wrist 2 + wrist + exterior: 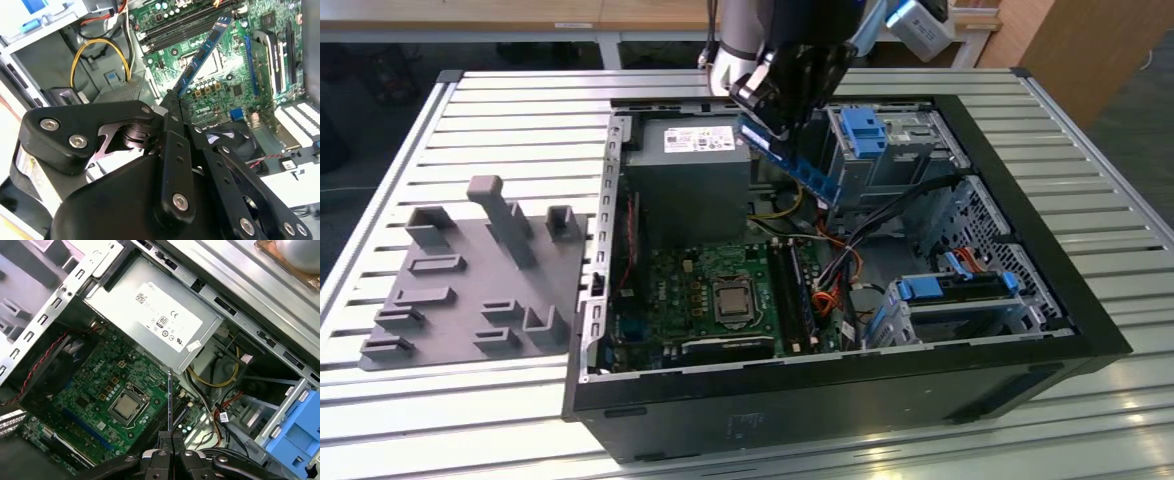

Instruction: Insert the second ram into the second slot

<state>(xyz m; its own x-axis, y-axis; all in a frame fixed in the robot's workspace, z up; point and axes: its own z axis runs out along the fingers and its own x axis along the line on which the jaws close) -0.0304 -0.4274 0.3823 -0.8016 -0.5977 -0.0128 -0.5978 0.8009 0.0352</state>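
Observation:
My gripper (771,118) hangs over the open computer case (1027,300), shut on the second ram (801,170). The ram is a thin blue stick with black chips, tilting down towards the motherboard (680,300). In the second wrist view the ram (202,55) sticks out from the closed fingertips (172,107) above the board. In the first wrist view I see the ram (170,400) edge-on, running out from my gripper (169,436). The black memory slots (798,295) lie beside the processor socket (727,300), well below the stick. I cannot tell which slot is the second slot.
A grey power supply (687,165) sits in the far left corner of the case. Blue drive-bay clips (865,130) and a second blue bay (958,288) sit on the exterior view's right. Yellow cables (100,50) loop near the supply. A grey fixture tray (467,280) rests on the slatted table.

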